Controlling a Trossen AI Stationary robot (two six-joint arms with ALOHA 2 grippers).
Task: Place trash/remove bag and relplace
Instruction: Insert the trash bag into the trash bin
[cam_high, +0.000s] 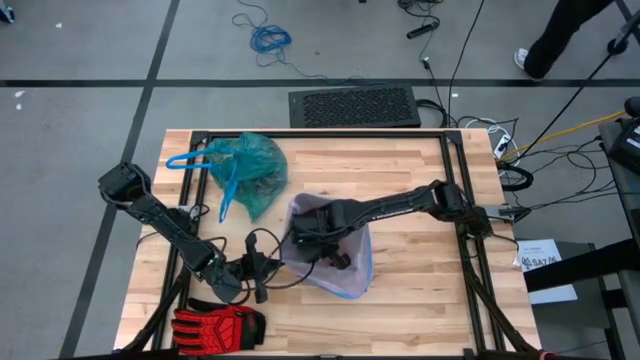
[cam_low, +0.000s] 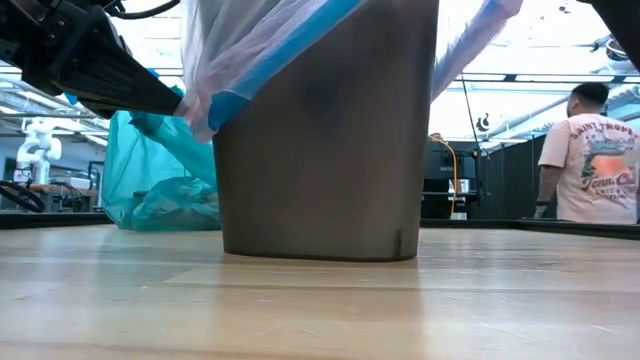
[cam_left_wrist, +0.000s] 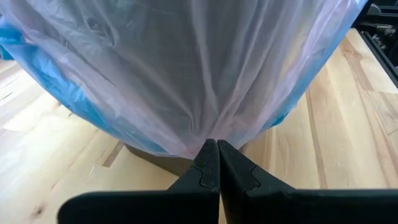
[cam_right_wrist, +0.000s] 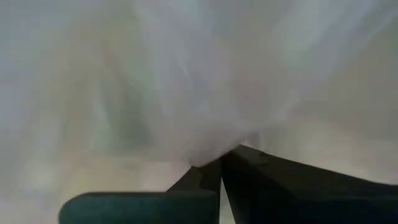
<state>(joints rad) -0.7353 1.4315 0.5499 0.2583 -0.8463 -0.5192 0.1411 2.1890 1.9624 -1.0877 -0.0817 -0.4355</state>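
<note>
- Two bags show: the teal-green bag (cam_high: 247, 172), tied and out of the bin, lies on the table at about eleven o'clock from the bin (cam_low: 325, 150); a lilac liner (cam_high: 330, 250) is draped over the bin.
- Most of the task looks done; seating the liner remains, I judge.
- Two grippers: left gripper (cam_left_wrist: 217, 152) clenched on the liner's outer skirt at the bin's nine o'clock side; right gripper (cam_right_wrist: 221, 163) pinching liner inside the bin.
- One glove (cam_high: 215, 325) lies at seven o'clock.
- No loose trash is visible.
</note>
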